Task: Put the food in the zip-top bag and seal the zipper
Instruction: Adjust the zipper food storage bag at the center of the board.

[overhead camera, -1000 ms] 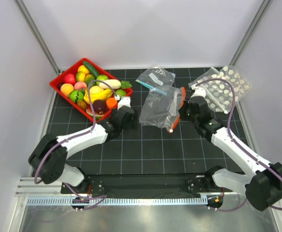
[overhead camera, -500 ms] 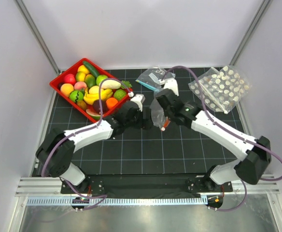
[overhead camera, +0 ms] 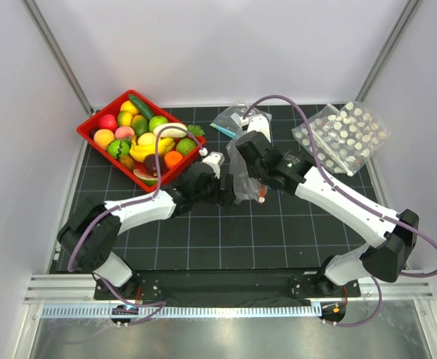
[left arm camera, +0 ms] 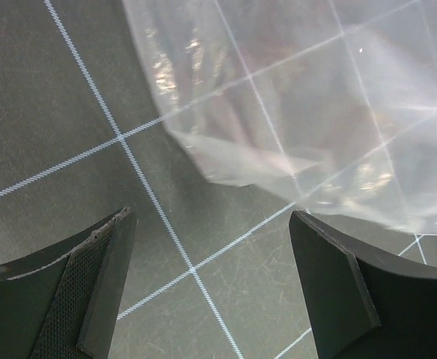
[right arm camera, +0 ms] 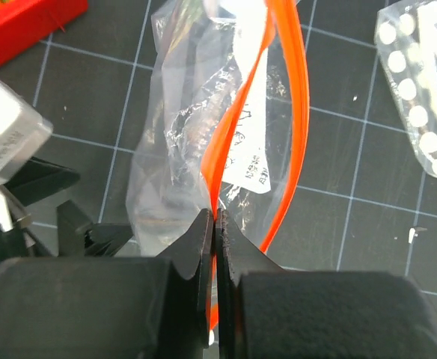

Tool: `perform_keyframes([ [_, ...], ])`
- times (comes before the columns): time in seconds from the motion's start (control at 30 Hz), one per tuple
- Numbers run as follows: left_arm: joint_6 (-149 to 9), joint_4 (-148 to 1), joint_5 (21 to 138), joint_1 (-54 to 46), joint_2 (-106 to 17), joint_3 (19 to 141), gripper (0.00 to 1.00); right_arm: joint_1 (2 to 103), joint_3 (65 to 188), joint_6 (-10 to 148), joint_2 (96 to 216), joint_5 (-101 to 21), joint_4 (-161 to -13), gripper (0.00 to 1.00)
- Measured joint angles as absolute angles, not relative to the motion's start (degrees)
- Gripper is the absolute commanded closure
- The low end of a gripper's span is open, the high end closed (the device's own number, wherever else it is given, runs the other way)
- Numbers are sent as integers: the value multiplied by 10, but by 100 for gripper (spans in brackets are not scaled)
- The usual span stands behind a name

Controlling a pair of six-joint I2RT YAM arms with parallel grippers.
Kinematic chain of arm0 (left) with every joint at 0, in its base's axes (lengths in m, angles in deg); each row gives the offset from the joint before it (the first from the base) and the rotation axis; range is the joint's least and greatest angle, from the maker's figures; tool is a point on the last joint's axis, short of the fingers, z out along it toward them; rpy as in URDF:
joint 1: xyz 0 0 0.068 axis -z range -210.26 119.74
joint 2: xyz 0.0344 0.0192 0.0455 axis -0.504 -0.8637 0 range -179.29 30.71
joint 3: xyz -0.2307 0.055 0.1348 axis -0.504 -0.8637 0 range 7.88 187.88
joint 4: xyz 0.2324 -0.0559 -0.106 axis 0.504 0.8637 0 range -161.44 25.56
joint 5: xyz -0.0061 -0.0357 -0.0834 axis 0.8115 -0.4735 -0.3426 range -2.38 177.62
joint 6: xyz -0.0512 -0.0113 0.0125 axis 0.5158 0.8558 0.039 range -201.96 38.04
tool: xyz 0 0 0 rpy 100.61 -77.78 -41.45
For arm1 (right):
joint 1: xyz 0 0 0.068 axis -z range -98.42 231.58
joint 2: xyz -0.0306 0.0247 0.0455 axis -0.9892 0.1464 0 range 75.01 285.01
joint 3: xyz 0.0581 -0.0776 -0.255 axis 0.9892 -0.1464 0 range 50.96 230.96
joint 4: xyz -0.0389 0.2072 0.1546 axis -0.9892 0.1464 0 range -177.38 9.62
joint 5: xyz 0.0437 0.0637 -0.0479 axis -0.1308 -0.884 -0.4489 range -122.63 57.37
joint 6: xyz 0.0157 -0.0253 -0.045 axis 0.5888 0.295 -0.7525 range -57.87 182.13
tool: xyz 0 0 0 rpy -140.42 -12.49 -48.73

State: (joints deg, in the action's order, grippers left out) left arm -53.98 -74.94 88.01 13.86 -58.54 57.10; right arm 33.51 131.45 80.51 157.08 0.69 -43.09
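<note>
Orange-red zipper (right arm camera: 289, 120) pinched in right claw (right arm camera: 215, 224), jaws shut flat on one lip only. Other lip bowing free just right of that claw. Ahead of it, zip-top bag (right arm camera: 177, 149): mouth parted, crinkly clear film, no food visible inside. Printed label (right arm camera: 250, 166) showing through the film, can't tell whose.

Across from it, left claw (left arm camera: 211, 224) gaping wide and empty, just short of the bag's lower corner, low over desk (left arm camera: 54, 112).

Risks as judged:
- thin strip slipping out of such a narrow pinch under any tug on the bag
- left claw closing on both film layers at once, so no open mouth
- slick film bunching or sliding on desk

All food (overhead camera: 140, 138) sitting in red tray (overhead camera: 91, 129), close by, off to the left of left claw. Short carry, with the bag mouth likely to sag shut meanwhile.
</note>
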Motion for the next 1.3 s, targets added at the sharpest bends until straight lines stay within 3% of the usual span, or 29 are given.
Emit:
perform_keyframes([
  [0.57, -538, -785, 835, 138, -569, 556, 9, 325, 1416, 830, 1604, 192, -246, 92],
  [0.67, -532, -787, 836, 132, -557, 543, 6, 320, 1417, 830, 1636, 190, -244, 84],
  [0.7, -528, -787, 836, 128, -554, 539, 5, 315, 1417, 830, 1648, 189, -245, 69],
  [0.77, -518, -790, 835, 115, -549, 534, 5, 298, 1417, 831, 1672, 186, -247, 56],
  [1.0, -468, -811, 780, 43, -594, 534, 9, 251, 1417, 826, 1727, 123, -279, 47],
  [1.13, -458, -809, 766, 34, -613, 534, 8, 250, 1403, 821, 1700, 65, -328, 40],
  [1.3, -451, -812, 755, 36, -613, 534, 8, 251, 1393, 819, 1653, 47, -360, 40],
])
